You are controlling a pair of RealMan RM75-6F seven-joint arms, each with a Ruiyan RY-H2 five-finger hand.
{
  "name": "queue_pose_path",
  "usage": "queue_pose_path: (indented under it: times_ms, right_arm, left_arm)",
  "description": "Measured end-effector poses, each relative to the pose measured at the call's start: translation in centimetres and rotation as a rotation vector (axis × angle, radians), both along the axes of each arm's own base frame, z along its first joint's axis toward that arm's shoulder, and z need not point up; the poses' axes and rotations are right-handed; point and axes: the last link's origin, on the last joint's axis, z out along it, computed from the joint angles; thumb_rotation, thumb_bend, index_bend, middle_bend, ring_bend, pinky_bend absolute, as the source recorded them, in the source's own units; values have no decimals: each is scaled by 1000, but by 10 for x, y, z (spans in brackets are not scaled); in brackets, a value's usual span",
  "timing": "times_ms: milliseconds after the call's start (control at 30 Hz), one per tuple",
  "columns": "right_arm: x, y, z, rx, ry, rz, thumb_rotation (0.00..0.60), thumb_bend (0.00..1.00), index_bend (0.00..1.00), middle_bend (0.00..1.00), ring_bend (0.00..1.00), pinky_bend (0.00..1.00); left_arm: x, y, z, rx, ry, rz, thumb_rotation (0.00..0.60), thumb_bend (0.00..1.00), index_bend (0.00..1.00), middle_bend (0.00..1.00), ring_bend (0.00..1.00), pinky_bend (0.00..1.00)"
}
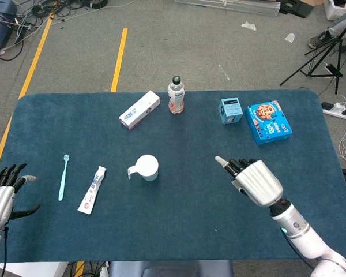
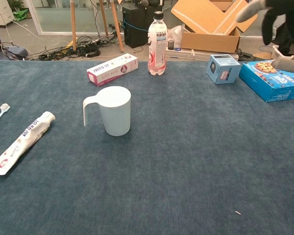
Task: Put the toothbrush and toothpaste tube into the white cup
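The white cup (image 1: 147, 168) (image 2: 115, 110) stands upright near the table's middle, its handle to the left. The toothpaste tube (image 1: 93, 188) (image 2: 20, 142) lies flat left of the cup. Further left lies the light blue toothbrush (image 1: 63, 176), of which the chest view shows only the head (image 2: 4, 107). My right hand (image 1: 255, 181) (image 2: 279, 19) hovers open well right of the cup, holding nothing. My left hand (image 1: 3, 193) is open at the table's near left edge, left of the toothbrush.
Along the far side stand a white and pink box (image 1: 139, 109), a drink bottle (image 1: 175, 95), a small blue box (image 1: 231, 111) and a blue cookie box (image 1: 269, 122). The blue cloth (image 1: 179, 231) covers the table.
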Motion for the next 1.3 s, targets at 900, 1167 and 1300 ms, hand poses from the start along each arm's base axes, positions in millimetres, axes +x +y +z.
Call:
queue_pose_path:
  times_ms: [900, 1167, 1300]
  right_arm:
    - [-53, 42, 55, -145, -100, -94, 600, 202, 228, 322, 342, 466]
    - [-53, 40, 57, -144, -96, -105, 600, 202, 228, 322, 342, 467]
    - [-53, 40, 56, -141, -95, -109, 600, 202, 228, 322, 342, 467]
  left_arm:
    - [-13, 79, -64, -147, 50, 81, 600, 0, 0, 0, 0, 0]
    - [-21, 93, -83, -179, 58, 120, 600, 0, 0, 0, 0, 0]
    - [-23, 94, -90, -192, 52, 129, 600, 0, 0, 0, 0, 0]
